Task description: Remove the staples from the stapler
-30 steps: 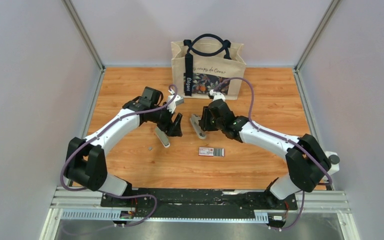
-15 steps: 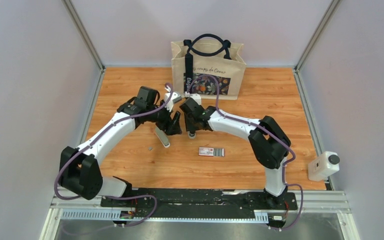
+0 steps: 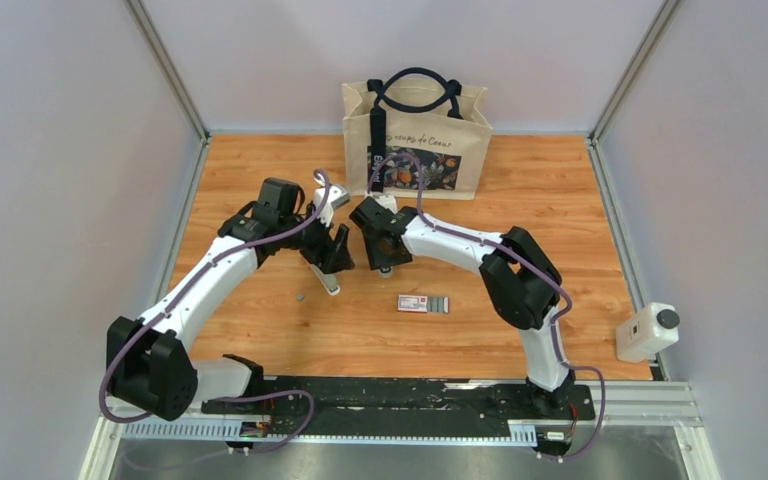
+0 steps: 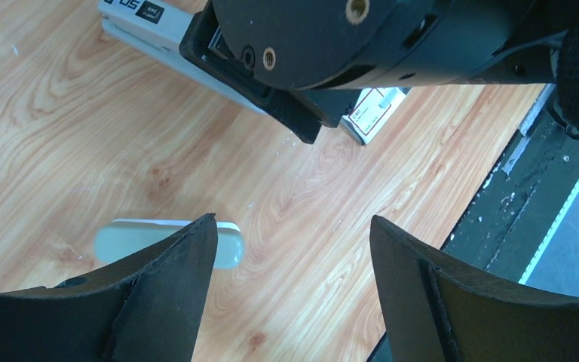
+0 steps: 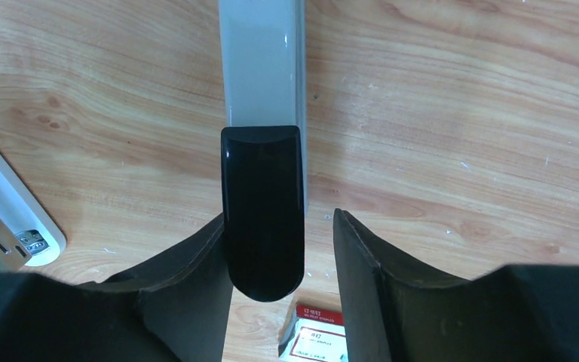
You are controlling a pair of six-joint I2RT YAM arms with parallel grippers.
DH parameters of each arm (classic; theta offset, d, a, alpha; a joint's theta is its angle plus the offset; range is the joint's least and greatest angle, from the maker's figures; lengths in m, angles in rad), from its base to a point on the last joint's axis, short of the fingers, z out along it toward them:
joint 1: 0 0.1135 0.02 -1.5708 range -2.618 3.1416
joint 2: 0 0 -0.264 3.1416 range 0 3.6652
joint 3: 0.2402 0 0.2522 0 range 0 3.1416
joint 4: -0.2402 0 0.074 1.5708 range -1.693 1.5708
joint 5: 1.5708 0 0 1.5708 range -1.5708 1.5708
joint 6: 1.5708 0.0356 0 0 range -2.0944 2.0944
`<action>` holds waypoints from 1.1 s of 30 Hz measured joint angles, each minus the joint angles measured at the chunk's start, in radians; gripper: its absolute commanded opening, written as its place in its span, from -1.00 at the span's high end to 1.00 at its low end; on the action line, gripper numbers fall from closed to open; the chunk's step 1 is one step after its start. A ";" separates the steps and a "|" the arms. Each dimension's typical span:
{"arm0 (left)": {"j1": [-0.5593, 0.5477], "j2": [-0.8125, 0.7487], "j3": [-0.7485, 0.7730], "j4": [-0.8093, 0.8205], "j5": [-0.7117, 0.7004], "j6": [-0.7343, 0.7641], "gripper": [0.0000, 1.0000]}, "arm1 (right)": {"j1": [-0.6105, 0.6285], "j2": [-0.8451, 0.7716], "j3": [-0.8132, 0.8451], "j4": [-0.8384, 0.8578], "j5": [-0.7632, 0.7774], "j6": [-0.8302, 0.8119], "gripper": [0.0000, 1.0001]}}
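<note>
My right gripper [image 3: 380,252] is closing on the stapler [image 5: 262,68], a pale grey bar with a black end lying between its fingers. In the top view the gripper hides the stapler. It also shows in the left wrist view [image 4: 132,19], under the right gripper's black body. My left gripper [image 3: 337,250] is open and empty [image 4: 292,219], just left of the right gripper. A separate pale grey stapler piece [image 3: 326,279] lies on the table beside the left finger [image 4: 136,235], and shows in the right wrist view [image 5: 4,211].
A small red-and-white staple box [image 3: 423,303] lies on the wooden table in front of the grippers. A tiny grey bit [image 3: 301,296] lies left of the loose piece. A tote bag [image 3: 415,130] stands at the back. A white device [image 3: 648,330] sits at the right edge.
My right gripper has moved left and down onto the stapler until it is next to the left gripper. The left gripper has shifted slightly left.
</note>
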 measured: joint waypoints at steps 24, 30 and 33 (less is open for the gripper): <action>0.023 0.035 -0.051 0.000 0.023 -0.005 -0.56 | -0.002 -0.158 -0.157 0.106 -0.063 0.016 0.99; 0.023 0.094 -0.051 0.040 0.074 -0.045 -0.56 | -0.002 -0.376 -0.339 0.269 -0.090 0.125 0.99; 0.023 0.117 -0.048 0.062 0.119 -0.071 -0.56 | -0.002 -0.424 -0.386 0.346 -0.088 0.171 0.99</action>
